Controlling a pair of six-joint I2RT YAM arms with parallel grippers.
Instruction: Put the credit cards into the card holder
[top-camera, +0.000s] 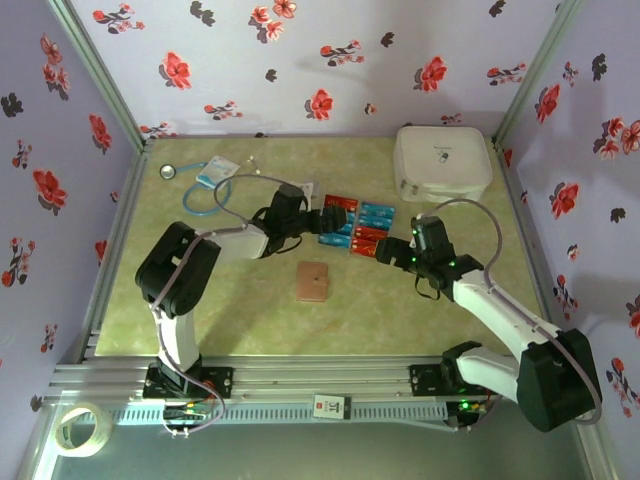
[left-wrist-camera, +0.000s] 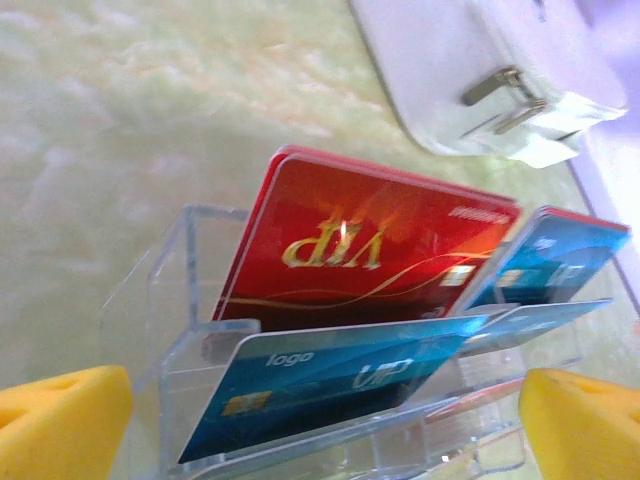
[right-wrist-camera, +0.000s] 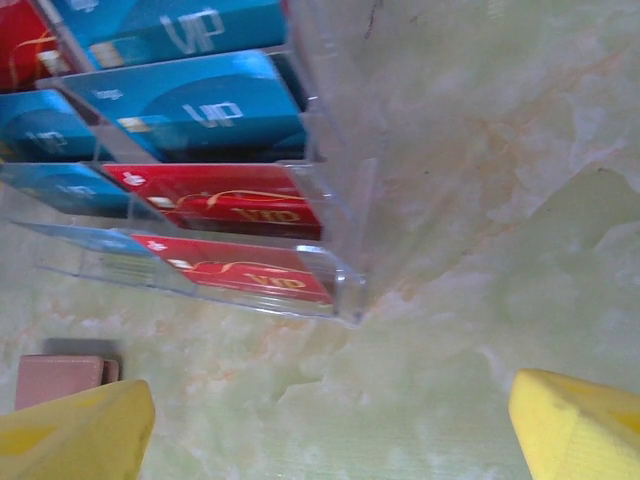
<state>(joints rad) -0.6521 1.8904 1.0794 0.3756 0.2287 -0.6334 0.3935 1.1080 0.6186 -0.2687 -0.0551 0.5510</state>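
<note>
Lavender walls (top-camera: 330, 50) with a red and black flower print close in 3 sides. Tabletop (top-camera: 250, 315) is pale green-yellow marbled, with an aluminium frame rail (top-camera: 300, 375) along the near edge. Landmark: clear acrylic rack (right-wrist-camera: 340, 200), mid-table.

- Credit cards (top-camera: 352, 225), red and blue, all sit in the rack's tiered slots, VIP print visible.
- Card holder (top-camera: 312, 282) lies flat on the tabletop on the near side of the rack, apart from it; looks folded shut.
- Left gripper (top-camera: 322, 222) is at the rack's left end, released. Yellow pads (left-wrist-camera: 60, 420) are spread wide, nothing clamped.
- Right gripper (top-camera: 388, 250) is at the rack's right near corner, also released, jaws wide over bare tabletop, holding nothing.
- White case (top-camera: 442, 163) is behind-right of the rack, by the back wall.
- Blue-white packet (top-camera: 215, 172) with cord is behind-left of the rack.
- Tape roll (top-camera: 83, 428) is off the table, well away to the rack's near-left.
</note>
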